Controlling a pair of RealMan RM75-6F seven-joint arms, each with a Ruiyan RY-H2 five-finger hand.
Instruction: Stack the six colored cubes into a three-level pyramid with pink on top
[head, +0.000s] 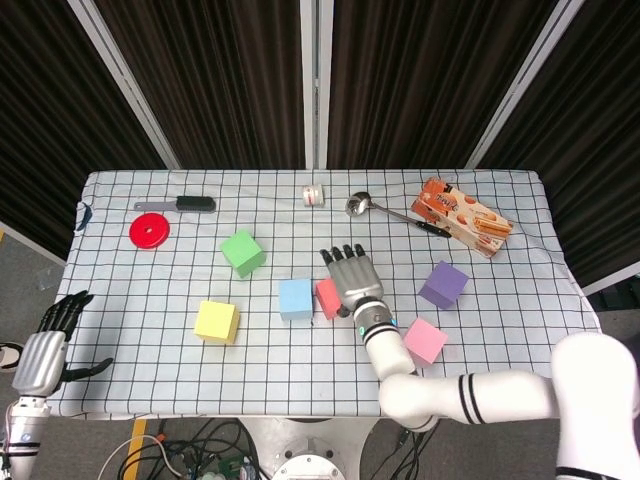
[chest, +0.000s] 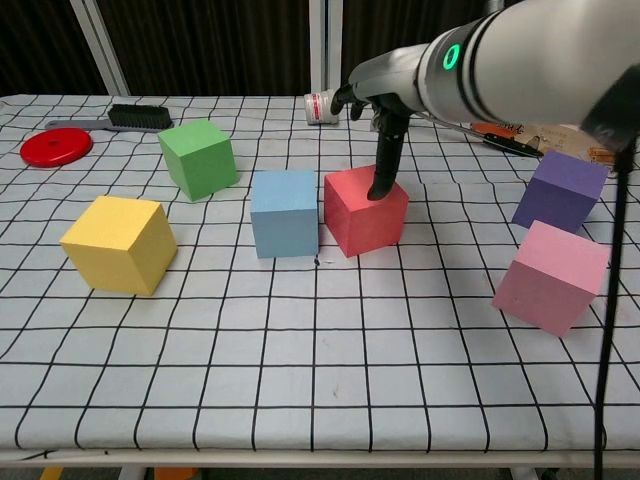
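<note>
The red cube (chest: 365, 212) sits flat on the table right beside the blue cube (chest: 286, 212), a narrow gap between them. My right hand (head: 352, 278) hovers over the red cube (head: 326, 297) with fingers spread, holding nothing; one dark finger (chest: 384, 170) points down and touches the cube's top. Green cube (head: 243, 252) lies behind left, yellow cube (head: 216, 321) at front left, purple cube (head: 443, 284) to the right, pink cube (head: 424, 340) at front right. My left hand (head: 45, 350) hangs beyond the table's left edge, fingers apart and empty.
Along the far side lie a red disc (head: 150, 231), a black brush (head: 190, 204), a small white roll (head: 314, 196), a spoon (head: 370, 206) and a snack box (head: 462, 216). The checkered cloth (head: 300, 370) covers the table.
</note>
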